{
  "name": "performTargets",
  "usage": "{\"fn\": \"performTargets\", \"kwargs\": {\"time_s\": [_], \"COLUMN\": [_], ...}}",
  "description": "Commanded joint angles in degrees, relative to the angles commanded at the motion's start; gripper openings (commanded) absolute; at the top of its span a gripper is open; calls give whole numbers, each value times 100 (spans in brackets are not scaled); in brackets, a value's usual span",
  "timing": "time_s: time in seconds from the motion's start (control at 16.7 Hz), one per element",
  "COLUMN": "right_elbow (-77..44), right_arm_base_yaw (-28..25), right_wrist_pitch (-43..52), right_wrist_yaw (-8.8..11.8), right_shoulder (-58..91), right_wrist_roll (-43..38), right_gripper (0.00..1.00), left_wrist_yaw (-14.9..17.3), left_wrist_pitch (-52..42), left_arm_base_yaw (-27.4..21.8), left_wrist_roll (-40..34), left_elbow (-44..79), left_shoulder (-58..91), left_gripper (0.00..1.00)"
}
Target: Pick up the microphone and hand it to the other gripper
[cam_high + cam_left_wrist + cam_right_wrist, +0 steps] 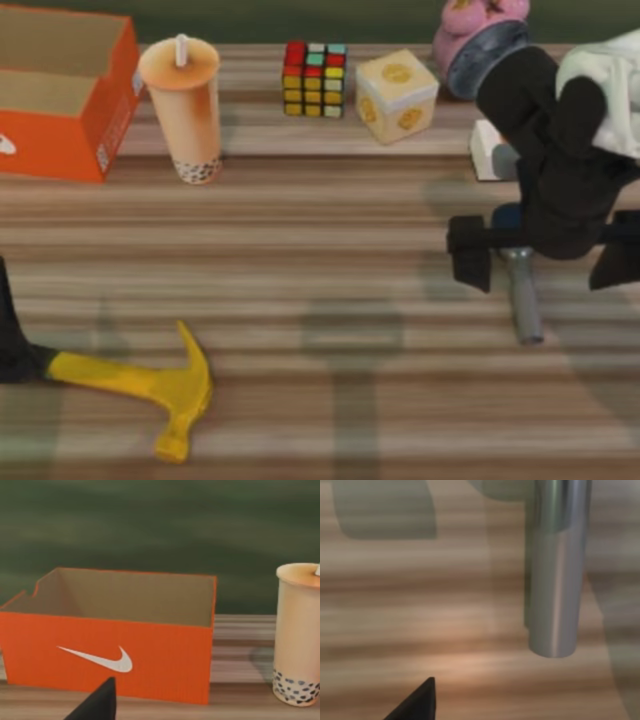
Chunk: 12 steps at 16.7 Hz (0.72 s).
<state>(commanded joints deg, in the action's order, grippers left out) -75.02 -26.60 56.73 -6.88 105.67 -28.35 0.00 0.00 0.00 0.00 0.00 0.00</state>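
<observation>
1. My right gripper (540, 262) hangs over the right side of the counter (330, 230), its jaws spread wide apart, one black finger on either side of the microphone (522, 295).
2. The microphone lies on the counter beneath that gripper. Its grey handle points toward the near edge of the top view, and its dark blue head is mostly hidden under my right wrist.
3. Whether my right fingers touch the microphone I cannot tell; in the top view they stand clear of the handle on both sides.
4. In the right wrist view the grey handle (555, 580) shows close up at the upper right over the wood grain, its blunt end showing.
5. My left arm is parked at the left edge of the counter, and its camera faces the orange shoebox (115, 645). Only a black fingertip (97, 705) shows there, so I cannot tell how my left jaws stand.
6. A yellow hammer (150, 385) lies at the near left, its black grip beside my left arm.
7. Along the far edge stand the shoebox, a bubble tea cup (185, 105), a colour cube (315, 80) and a cream box (397, 95), with a pink and grey object (480, 40) behind my right arm.
</observation>
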Motion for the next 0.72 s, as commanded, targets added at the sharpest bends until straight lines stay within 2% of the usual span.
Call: {"fn": "performTargets", "kwargs": {"time_s": [0.18, 0.54, 0.72], "right_elbow": [205, 886, 982], "right_arm_base_yaw": [27, 142, 160], "right_wrist_pitch": [-393, -1886, -2073], "right_wrist_yaw": [-4, -4, -4], "right_shoulder": [208, 959, 1078], "right_wrist_roll": [44, 149, 164], "right_gripper": [100, 100, 100], "left_wrist_yaw": [0, 0, 0], "left_wrist_pitch": [0, 0, 0], "left_arm_base_yaw": [0, 0, 0], "left_wrist_roll": [0, 0, 0], "left_elbow": [0, 0, 0], "left_shoulder": [0, 0, 0], "left_gripper": [100, 100, 100]}}
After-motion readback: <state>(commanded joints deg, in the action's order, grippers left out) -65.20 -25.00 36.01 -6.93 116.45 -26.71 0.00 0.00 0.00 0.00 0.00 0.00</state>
